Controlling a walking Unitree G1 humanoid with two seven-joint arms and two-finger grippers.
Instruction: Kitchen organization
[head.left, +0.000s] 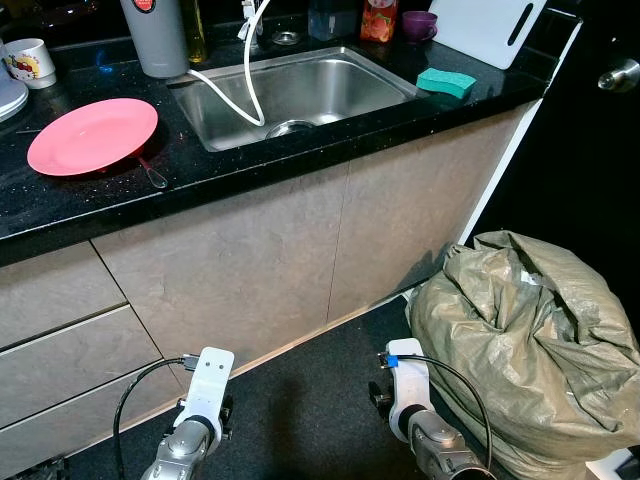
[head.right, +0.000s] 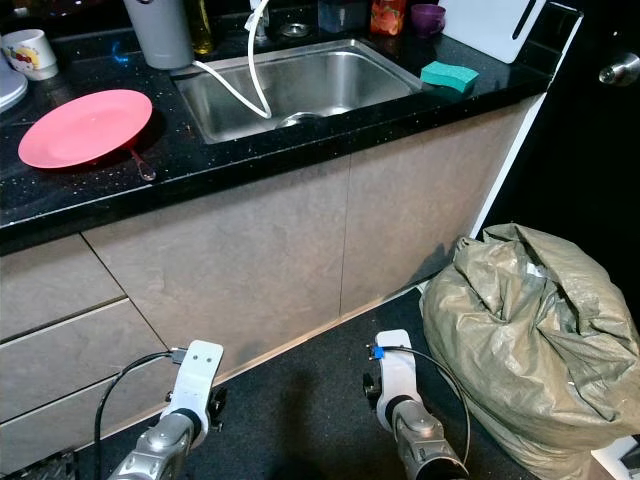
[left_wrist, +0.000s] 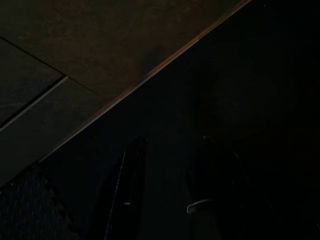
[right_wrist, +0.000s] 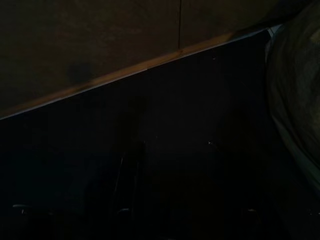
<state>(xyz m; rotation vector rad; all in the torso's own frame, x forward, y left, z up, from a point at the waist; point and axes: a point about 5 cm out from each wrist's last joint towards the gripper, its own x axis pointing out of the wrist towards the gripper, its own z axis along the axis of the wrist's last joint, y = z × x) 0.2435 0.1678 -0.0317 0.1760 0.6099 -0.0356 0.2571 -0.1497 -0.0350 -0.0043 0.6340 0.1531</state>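
A pink plate (head.left: 92, 135) lies on the black counter (head.left: 120, 195) left of the steel sink (head.left: 345, 85). A white hose (head.left: 235, 95) droops into the sink. A green sponge (head.left: 446, 82) rests on the counter's right end. A white mug (head.left: 30, 62) stands at the far left, and a grey canister (head.left: 155, 35) stands behind the plate. Both silver arms hang low in front of the cabinets, the left arm (head.left: 200, 400) and the right arm (head.left: 410, 400). In the dark left wrist view, my left gripper (left_wrist: 167, 145) is open above the floor, holding nothing. The right wrist view is dark but still readable.
A stuffed olive sack (head.left: 530, 340) sits on the dark floor at the right, close to my right arm. A white cutting board (head.left: 485, 28), a purple cup (head.left: 419, 25) and a bottle stand behind the sink. Drawers (head.left: 60, 340) are at the lower left. A door knob (head.left: 620, 73) is at the far right.
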